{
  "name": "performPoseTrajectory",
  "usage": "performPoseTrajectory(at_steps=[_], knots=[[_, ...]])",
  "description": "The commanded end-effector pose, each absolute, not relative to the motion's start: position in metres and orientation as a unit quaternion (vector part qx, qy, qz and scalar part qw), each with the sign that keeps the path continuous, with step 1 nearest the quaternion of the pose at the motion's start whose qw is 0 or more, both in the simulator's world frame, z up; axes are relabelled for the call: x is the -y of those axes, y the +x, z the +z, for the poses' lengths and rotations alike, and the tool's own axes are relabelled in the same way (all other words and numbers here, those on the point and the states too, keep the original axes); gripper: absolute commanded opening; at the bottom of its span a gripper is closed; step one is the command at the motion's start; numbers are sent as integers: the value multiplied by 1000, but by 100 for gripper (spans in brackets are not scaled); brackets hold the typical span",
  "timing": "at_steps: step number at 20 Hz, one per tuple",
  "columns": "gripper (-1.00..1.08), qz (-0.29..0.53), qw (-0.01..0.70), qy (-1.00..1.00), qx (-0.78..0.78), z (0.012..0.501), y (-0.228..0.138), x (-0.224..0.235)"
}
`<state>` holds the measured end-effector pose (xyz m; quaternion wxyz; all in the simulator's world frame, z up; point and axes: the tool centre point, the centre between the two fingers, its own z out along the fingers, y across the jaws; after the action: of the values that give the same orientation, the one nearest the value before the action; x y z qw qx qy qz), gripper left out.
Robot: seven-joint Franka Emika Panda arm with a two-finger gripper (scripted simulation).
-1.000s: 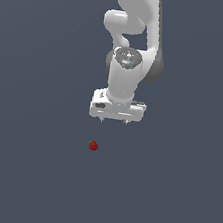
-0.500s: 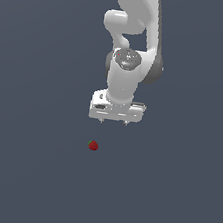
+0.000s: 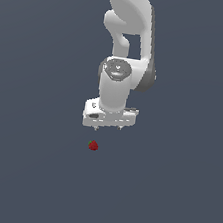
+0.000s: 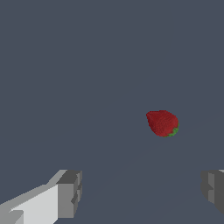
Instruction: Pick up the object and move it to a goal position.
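The object is a tiny red strawberry-like lump with a small green tip (image 3: pixel 93 145). It lies on the flat dark grey floor in the exterior view, just below and slightly to the exterior view's left of my white gripper (image 3: pixel 108 128). The gripper hangs above the floor, pointing down, open and empty. In the wrist view the strawberry (image 4: pixel 162 123) lies ahead of the gripper (image 4: pixel 142 192), apart from both grey fingertips (image 4: pixel 70 192), which stand wide apart.
The white arm (image 3: pixel 128 45) rises behind the gripper toward the top of the exterior view. The dark grey floor (image 3: pixel 23 171) extends all around with nothing else visible on it.
The gripper has shifted slightly to the exterior view's left and a little lower, closer to the strawberry. The strawberry has not moved.
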<state>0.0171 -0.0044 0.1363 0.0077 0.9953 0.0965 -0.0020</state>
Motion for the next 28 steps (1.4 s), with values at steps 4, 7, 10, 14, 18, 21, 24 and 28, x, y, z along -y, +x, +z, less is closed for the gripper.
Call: performPoseTrajectory(at_steps=[4,7,10,14,18,21,24,28], knots=[[100,-2,6,989,-148,115,32,24],[100,-2,4,985,-175,103,40,36],[100,-1,3,980,-198,93,46,45],[100,-1,1,975,-220,83,51,55],[100,0,0,972,-235,76,54,61],[100,0,0,971,-240,73,55,64],[100,0,0,971,-239,73,55,64],[100,0,0,971,-239,67,55,64]])
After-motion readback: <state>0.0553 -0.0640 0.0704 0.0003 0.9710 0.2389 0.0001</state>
